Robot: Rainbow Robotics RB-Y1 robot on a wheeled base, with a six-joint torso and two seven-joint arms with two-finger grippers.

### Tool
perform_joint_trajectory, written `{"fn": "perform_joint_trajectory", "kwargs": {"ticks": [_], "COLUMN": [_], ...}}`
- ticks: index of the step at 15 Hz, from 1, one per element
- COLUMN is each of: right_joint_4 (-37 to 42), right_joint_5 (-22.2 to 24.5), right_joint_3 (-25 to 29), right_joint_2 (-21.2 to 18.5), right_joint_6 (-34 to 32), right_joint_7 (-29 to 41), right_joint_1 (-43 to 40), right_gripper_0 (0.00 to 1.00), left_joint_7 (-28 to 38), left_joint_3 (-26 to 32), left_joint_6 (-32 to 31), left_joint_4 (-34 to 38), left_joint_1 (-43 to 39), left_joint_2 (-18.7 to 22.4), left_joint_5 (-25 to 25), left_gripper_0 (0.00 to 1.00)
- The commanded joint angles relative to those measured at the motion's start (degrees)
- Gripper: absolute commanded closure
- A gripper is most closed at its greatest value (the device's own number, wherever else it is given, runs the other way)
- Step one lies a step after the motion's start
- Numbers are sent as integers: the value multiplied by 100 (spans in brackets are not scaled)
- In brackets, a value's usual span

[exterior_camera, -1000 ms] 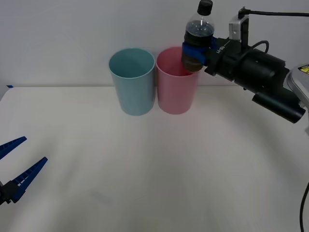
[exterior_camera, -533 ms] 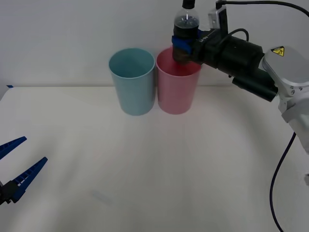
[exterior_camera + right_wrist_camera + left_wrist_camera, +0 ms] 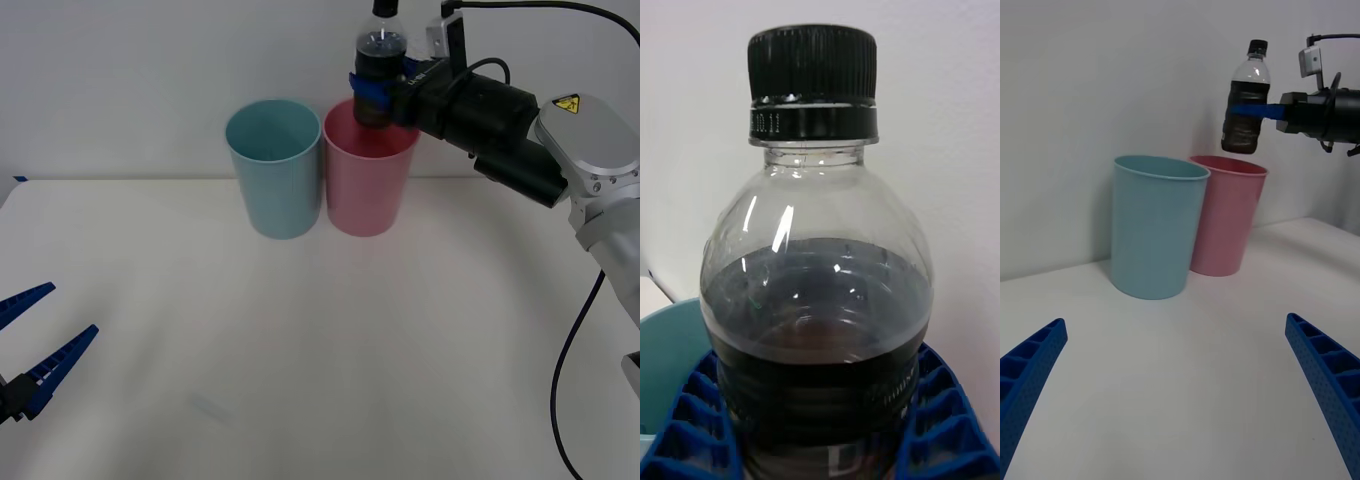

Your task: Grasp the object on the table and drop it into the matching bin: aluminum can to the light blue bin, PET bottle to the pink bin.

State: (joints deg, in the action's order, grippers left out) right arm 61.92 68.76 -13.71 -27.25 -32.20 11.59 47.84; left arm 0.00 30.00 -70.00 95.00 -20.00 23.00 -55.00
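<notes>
Holding the PET bottle (image 3: 381, 72) upright above the pink bin (image 3: 367, 182), my right gripper (image 3: 385, 98) has its fingers clamped around the bottle's body. My left gripper (image 3: 35, 345), fingers spread, hovers well above the table (image 3: 320, 340).

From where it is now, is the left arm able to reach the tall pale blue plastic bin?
Probably yes. The left gripper hangs open, well above the table's near left edge, and only bare tabletop lies between it and the light blue bin. The right gripper holds the bottle above the pink bin, off that path.
</notes>
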Motion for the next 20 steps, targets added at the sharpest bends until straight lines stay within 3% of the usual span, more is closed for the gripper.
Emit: {"fn": "perform_joint_trajectory", "kwargs": {"ticks": [1, 5, 11, 20], "right_joint_4": [4, 154, 2017, 3186], "right_joint_5": [-3, -240, -407, -574], "right_joint_3": [9, 53, 483, 1775], "right_joint_2": [-9, -149, -615, -721], "right_joint_6": [-14, -331, -568, -2097], "right_joint_7": [-25, -34, 54, -34], "right_joint_1": [-3, -117, -1699, -3650], "right_gripper_0": [0, 0, 0, 0], "left_joint_7": [0, 0, 0, 0], "left_joint_3": [0, 0, 0, 0], "left_joint_6": [0, 0, 0, 0], "left_joint_4": [0, 0, 0, 0], "left_joint_1": [0, 0, 0, 0], "left_joint_2": [0, 0, 0, 0], "left_joint_5": [0, 0, 0, 0], "left_gripper_0": [0, 0, 0, 0]}}
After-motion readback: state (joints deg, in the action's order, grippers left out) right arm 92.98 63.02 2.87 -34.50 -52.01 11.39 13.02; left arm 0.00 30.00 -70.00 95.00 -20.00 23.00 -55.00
